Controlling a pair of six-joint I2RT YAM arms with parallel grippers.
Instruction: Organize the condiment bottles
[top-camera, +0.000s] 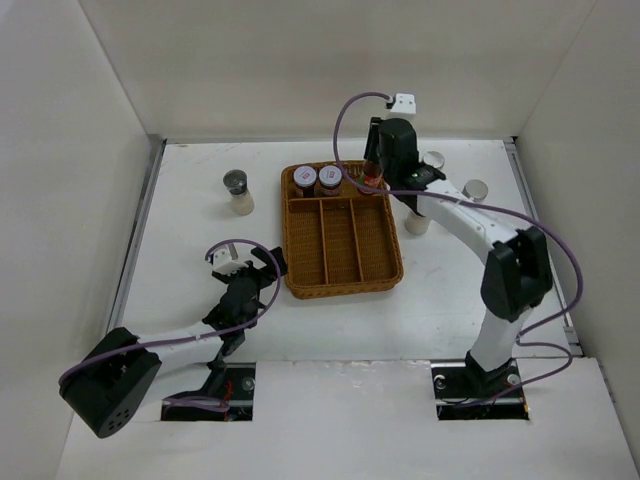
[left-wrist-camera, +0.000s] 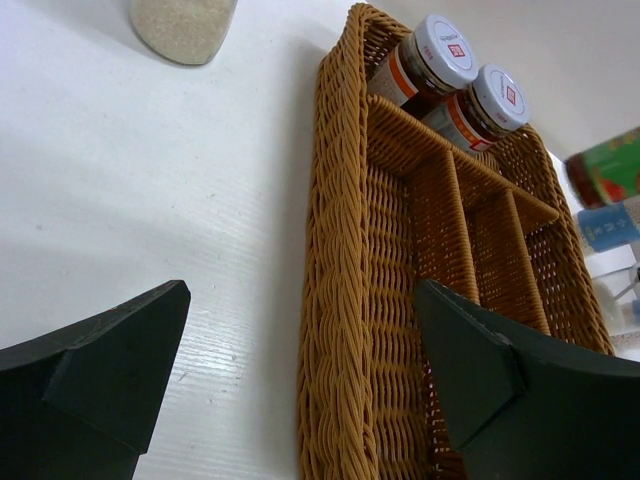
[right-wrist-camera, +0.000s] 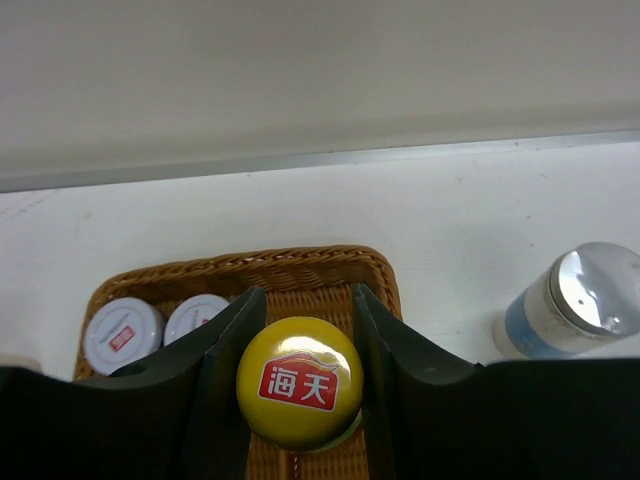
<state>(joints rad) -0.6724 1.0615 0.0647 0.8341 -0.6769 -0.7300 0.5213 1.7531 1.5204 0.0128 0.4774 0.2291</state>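
Note:
My right gripper (top-camera: 374, 172) (right-wrist-camera: 306, 296) is shut on the yellow-capped dark sauce bottle (right-wrist-camera: 298, 382) and holds it upright at the right end of the wicker tray's (top-camera: 294, 250) back compartment. Two pink-white-lidded jars (top-camera: 305, 178) (top-camera: 330, 177) stand in that compartment to its left. A grey-lidded jar (top-camera: 238, 190) stands on the table left of the tray. Two silver-capped shakers (top-camera: 433, 160) (top-camera: 475, 190) stand right of it. A white bottle (top-camera: 417, 222) is partly hidden under my right arm. My left gripper (top-camera: 262, 268) (left-wrist-camera: 300, 370) is open, beside the tray's left rim (left-wrist-camera: 335, 330).
The tray's three long front compartments (top-camera: 340, 245) hold nothing. White walls enclose the table on the left, back and right. My right arm reaches across the table's right side over the white bottle.

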